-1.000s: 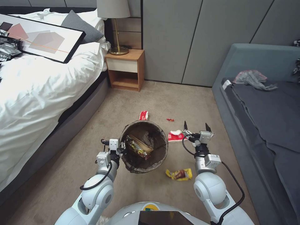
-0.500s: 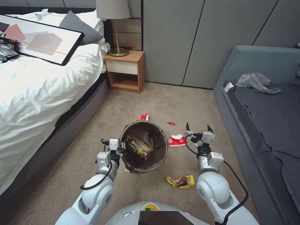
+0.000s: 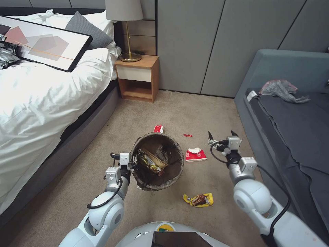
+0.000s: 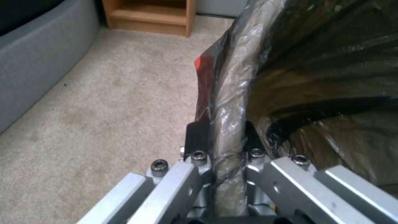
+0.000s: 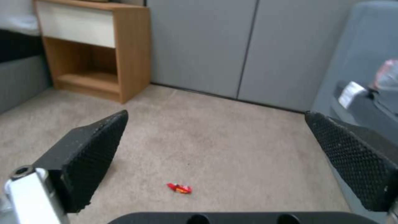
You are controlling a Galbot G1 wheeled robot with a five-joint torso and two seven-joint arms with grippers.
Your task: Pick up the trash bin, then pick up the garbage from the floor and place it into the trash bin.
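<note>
The trash bin [image 3: 173, 169], a round bucket lined with a dark bag, hangs just above the carpet and holds several wrappers. My left gripper [image 3: 133, 163] is shut on its near-left rim; in the left wrist view the fingers [image 4: 197, 137] pinch the bagged rim [image 4: 230, 93]. My right gripper [image 3: 221, 133] is open and empty, raised to the right of the bin. Garbage lies on the floor: a red-and-white wrapper [image 3: 195, 155], a yellow snack wrapper [image 3: 198, 199], a tiny red wrapper [image 3: 187, 135] [image 5: 179, 188] and a red-and-white piece [image 3: 158, 129] behind the bin.
A bed [image 3: 41, 96] runs along the left, with a framed picture [image 3: 44, 44] on it. A wooden nightstand [image 3: 137, 77] with a lamp stands at the back wall. A grey sofa [image 3: 291, 123] on the right carries a grey plastic bag [image 3: 281, 90]. Open carpet lies between them.
My right arm has swung out to the right and slightly forward, away from the red-and-white wrapper, its gripper still open. The left gripper and the bin have stayed put.
</note>
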